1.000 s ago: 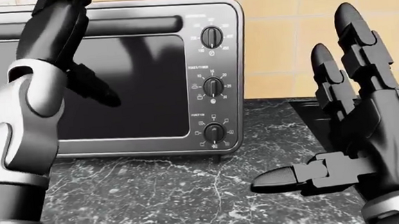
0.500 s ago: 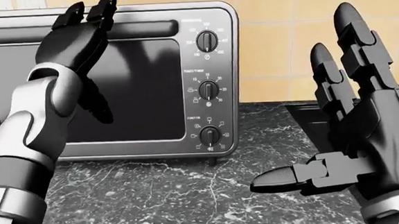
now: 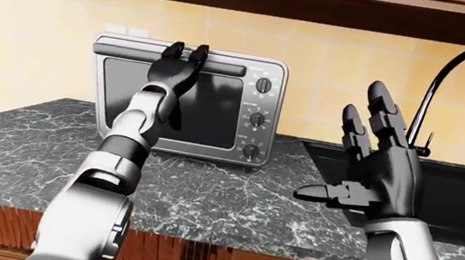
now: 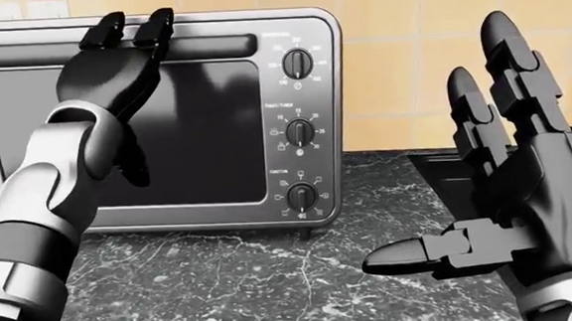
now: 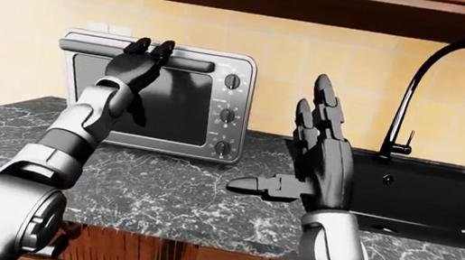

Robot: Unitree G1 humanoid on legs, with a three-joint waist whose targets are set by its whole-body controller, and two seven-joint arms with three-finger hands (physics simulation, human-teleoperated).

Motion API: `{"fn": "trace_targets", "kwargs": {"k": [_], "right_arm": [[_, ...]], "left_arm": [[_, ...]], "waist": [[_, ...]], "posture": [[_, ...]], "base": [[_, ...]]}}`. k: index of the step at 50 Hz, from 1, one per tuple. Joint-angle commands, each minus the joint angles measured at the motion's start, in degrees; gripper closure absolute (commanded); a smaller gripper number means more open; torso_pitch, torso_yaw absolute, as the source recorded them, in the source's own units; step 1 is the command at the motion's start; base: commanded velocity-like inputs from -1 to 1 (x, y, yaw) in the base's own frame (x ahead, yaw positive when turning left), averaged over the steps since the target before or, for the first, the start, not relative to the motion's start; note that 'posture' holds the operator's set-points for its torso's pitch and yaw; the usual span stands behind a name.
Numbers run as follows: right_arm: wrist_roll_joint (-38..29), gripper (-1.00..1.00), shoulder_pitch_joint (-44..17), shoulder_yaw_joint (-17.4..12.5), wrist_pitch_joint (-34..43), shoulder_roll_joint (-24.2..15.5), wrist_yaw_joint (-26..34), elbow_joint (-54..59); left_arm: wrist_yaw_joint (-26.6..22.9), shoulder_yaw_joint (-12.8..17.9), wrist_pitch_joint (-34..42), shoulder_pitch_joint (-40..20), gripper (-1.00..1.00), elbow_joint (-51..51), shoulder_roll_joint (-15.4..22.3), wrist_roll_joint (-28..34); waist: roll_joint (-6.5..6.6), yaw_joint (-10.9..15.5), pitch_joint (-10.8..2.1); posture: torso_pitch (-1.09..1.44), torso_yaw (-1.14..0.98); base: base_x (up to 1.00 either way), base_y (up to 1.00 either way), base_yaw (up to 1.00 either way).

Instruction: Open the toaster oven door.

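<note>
The toaster oven [image 4: 154, 124] stands on the dark marbled worktop [image 3: 205, 194] against the tiled wall, left of the sink [image 3: 443, 194] and its arched tap [image 5: 444, 84], and its door [image 4: 165, 130] looks fully closed, the dark glass upright and flush with the control panel of three knobs [image 4: 300, 133]. The left hand [image 4: 111, 70] is raised in front of the door with two fingers [image 4: 159, 26] reaching up to the bar handle [image 4: 209, 42] along the door's top edge; the fingers stand apart and extended, their tips at or just over the bar, and whether they actually touch it cannot be told. The thumb hangs lower, across the glass. The right hand [image 4: 507, 192] is held up idle near the sink, well apart from the oven, palm open with fingers spread and thumb pointing left. The step in hand appears to be the reach for the handle, with no grasp made yet. The next move likely calls for hooking the fingers over the bar, closing on it, then pulling outward and downward so the door swings about its bottom hinge.
</note>
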Motion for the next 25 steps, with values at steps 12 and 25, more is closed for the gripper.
{"fn": "trace_targets", "kwargs": {"k": [12, 25], "right_arm": [[0.72, -1.00, -1.33, -0.89, -0.76, -0.39, -0.35, -1.71], [2.03, -1.00, -1.20, -2.47, -0.60, -0.91, -0.60, -2.01]], "left_arm": [[-1.02, 0.11, -0.41, -1.85, -0.08, -0.99, 0.25, 0.17], [-0.34, 0.49, 0.09, -1.23, -0.01, -1.58, 0.89, 0.16]], "waist": [[0.25, -0.19, 0.07], [0.59, -0.63, -0.37]], "posture": [[-0.68, 0.00], [-0.68, 0.00]], "base": [[0.00, 0.00, 0.00], [0.00, 0.00, 0.00]]}}
